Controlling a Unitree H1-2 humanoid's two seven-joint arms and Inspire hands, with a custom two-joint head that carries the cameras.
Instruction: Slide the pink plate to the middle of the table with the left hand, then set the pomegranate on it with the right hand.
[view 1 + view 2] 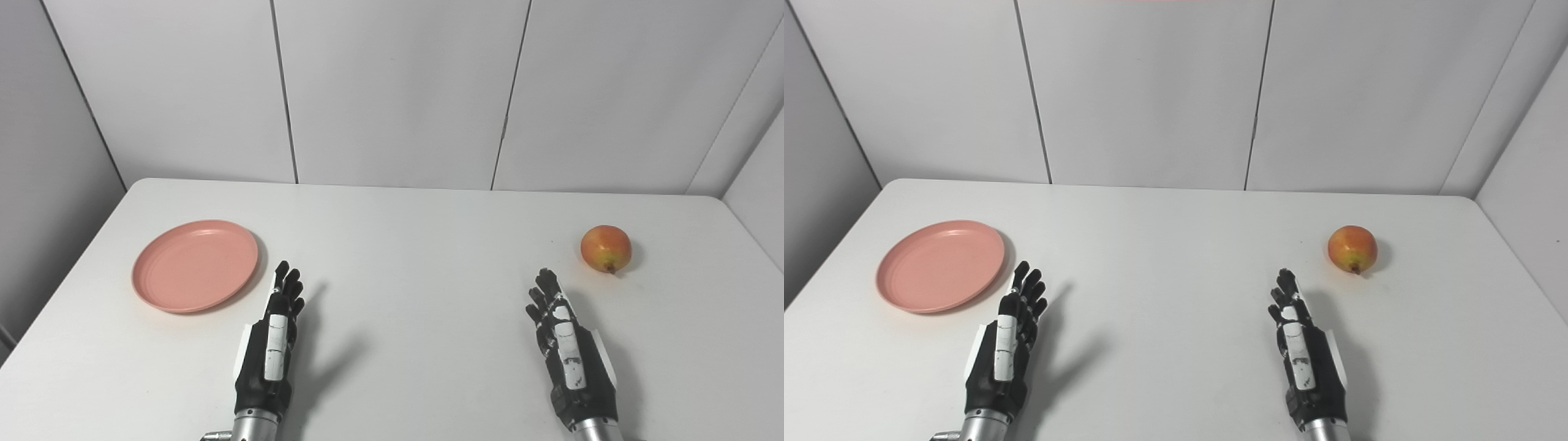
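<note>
Pink plate [195,265] left, pomegranate [606,248] right; hands empty.

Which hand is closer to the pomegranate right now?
Right. The right hand sits just short of the pomegranate; the left hand is across the table beside the pink plate.

The bare white worktop [404,245] lies open between the pink plate [195,265] at far left and the pomegranate [606,248] at far right, with wall panels [392,92] closing its back edge.

Bright even light, soft shadows falling right of objects, sharp focus, no glare
</note>
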